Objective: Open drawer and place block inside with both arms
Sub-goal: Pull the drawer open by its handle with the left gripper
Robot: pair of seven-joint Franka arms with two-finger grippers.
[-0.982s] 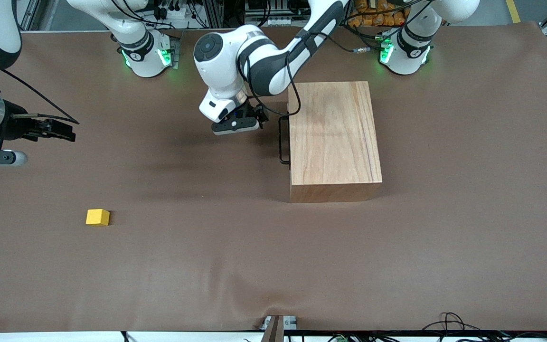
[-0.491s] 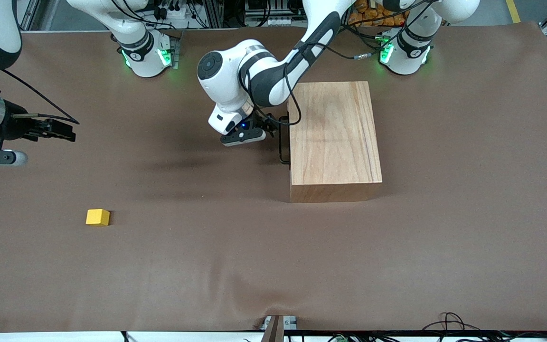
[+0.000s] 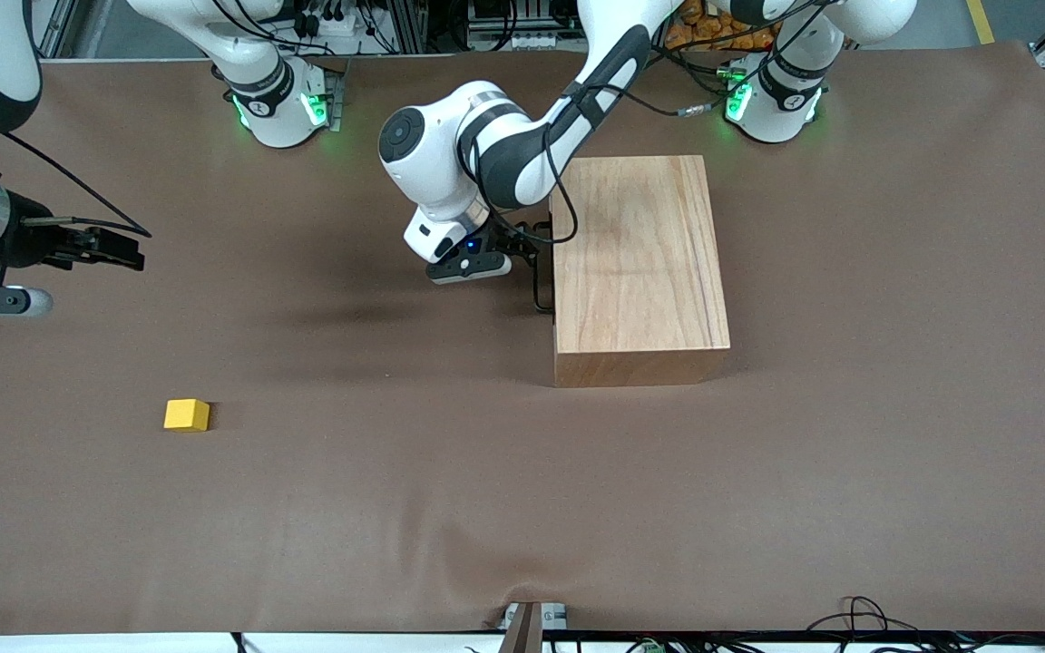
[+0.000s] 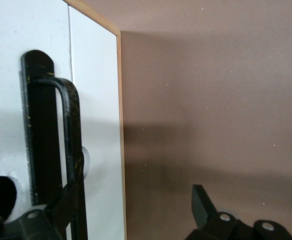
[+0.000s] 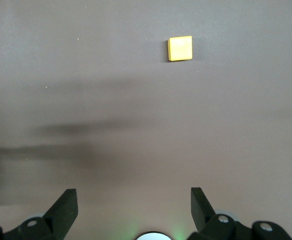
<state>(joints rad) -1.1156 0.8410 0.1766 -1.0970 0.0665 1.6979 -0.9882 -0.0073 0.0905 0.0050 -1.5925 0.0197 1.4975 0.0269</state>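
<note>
The wooden box (image 3: 636,258) stands mid-table with its drawer shut. The drawer's white front (image 4: 98,125) and black loop handle (image 4: 71,130) fill the left part of the left wrist view. The handle (image 3: 539,288) faces the right arm's end of the table. My left gripper (image 3: 525,254) is open at the handle, with one finger (image 4: 60,212) against the bar and the other finger (image 4: 202,205) well clear over the cloth. The yellow block (image 3: 187,414) lies alone on the cloth and also shows in the right wrist view (image 5: 180,48). My right gripper (image 3: 128,249) waits open and empty, up above the table.
A brown cloth (image 3: 450,472) covers the whole table, with a wrinkle near its front edge. The arms' green-lit bases (image 3: 279,102) stand along the table's back edge. Cables lie at the table's front corner (image 3: 858,617).
My left gripper has moved in toward the box and now sits at the drawer handle. The right arm, the block and the box have not moved.
</note>
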